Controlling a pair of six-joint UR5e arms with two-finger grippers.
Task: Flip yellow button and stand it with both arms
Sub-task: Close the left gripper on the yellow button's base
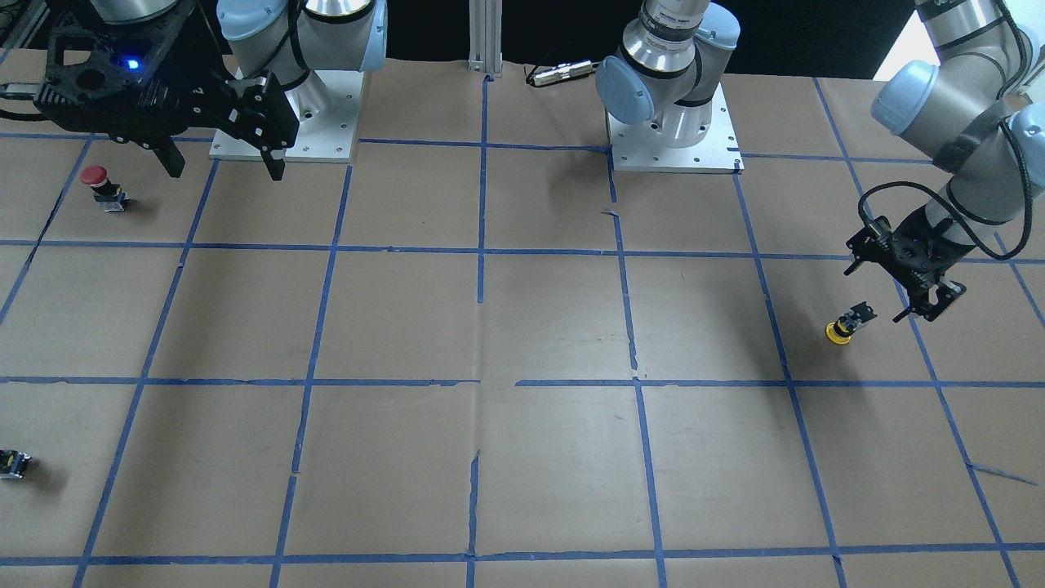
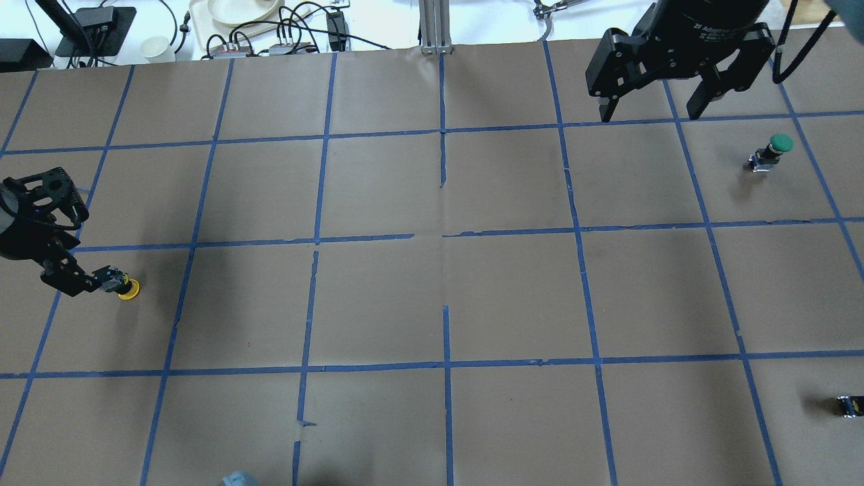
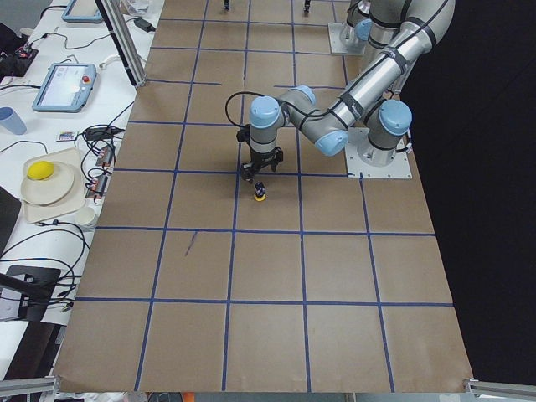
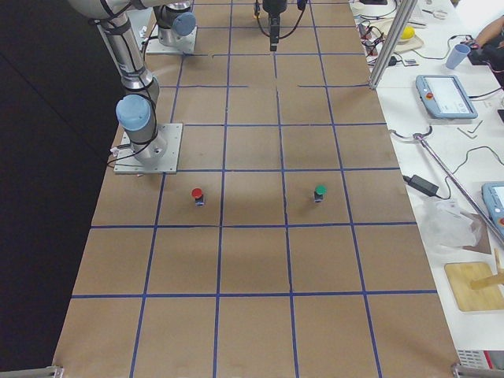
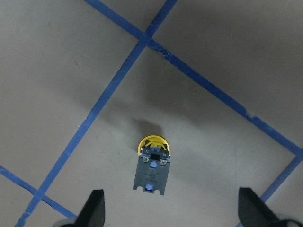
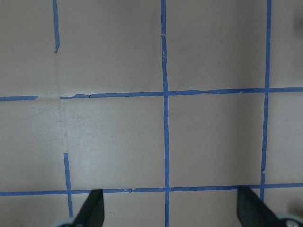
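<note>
Status: nothing done on the flip yet, as far as I could judge.

- The small push-button with the round yellow cap and black-and-grey boxy base (image 5: 151, 164) was near the table's end on my left-arm side. It was not upright on its base. The wrist view showed the underside of the base facing my camera and the cap beyond it, and the front view showed the cap on the paper with the base tilted up. I could not tell whether it was fully on its side or propped on the cap's rim.
- My left gripper (image 5: 173, 215) hovered just short of the base with its fingers spread wide and nothing between them.
- My right gripper (image 2: 649, 113) was well apart, across the table. It too was spread wide and empty, over bare paper.
- Left to do, by my reckoning: close on the base, turn the button over, bring the right arm across to help, and set it down cap-up.

Surface: brown paper sheet (image 1: 555, 327) marked into squares with blue tape, which was torn or gapped in places.

Also on the table, on my right-arm side:
- a red-capped button (image 1: 94, 175)
- a green-capped button (image 2: 781, 142)

Room: a white bench ran along the operators' edge with cables, a tablet (image 3: 64, 86) and a cream plate (image 3: 52, 188). Black backdrop behind my bases.
</note>
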